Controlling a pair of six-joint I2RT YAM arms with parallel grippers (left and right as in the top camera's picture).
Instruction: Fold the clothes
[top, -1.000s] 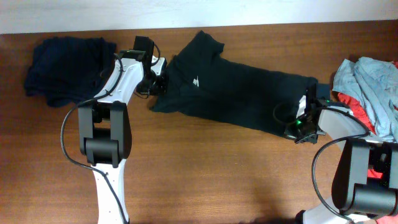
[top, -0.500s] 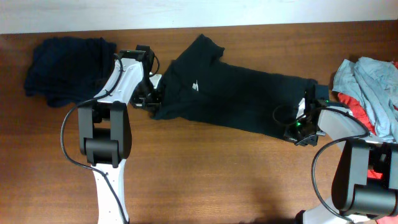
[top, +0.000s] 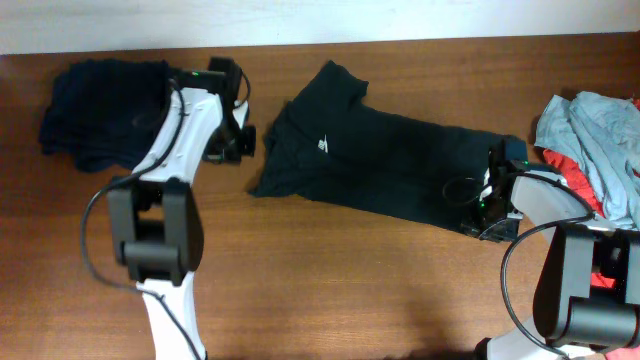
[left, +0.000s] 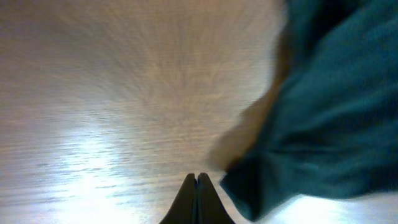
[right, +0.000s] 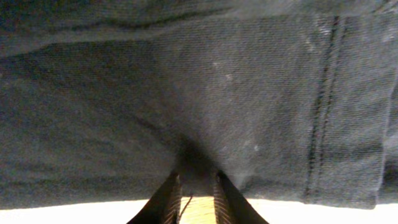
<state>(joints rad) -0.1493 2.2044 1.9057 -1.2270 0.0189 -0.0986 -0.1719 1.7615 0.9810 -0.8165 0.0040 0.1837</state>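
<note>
At the far left, a dark navy garment (top: 105, 112) lies in a rumpled heap on the brown wooden table (top: 350, 285); its shape cannot be made out in the folds. Just right of it the left arm reaches in over the table. The left wrist view is smeared with blur, so the wood grain reads only as streaks. The left gripper (left: 197, 182) has its two thin dark fingers pressed together to a single point, with nothing between them. The ragged sleeve edge of the black T-shirt (top: 385, 168) lies just to the right of those tips, near them, though the blur hides whether it touches.

The T-shirt stretches flat and slightly aslant across the middle of the table, collar end toward the left arm, hem toward the right. It is soft matte cloth with shallow creases, and a small white logo (top: 322, 145) shows on the chest.

At the hem end, the right gripper (right: 195, 179) sits low at the cloth edge, mostly hidden from above by its own arm. Its jaws stand a little apart, with bright wood showing through the gap. A dark pucker of knit fabric sits just ahead of the tips, and a stitched seam runs down to the right.

At the far right, a crumpled grey-blue garment (top: 590, 130) lies over a red one (top: 572, 172), both cut off by the frame.
</note>
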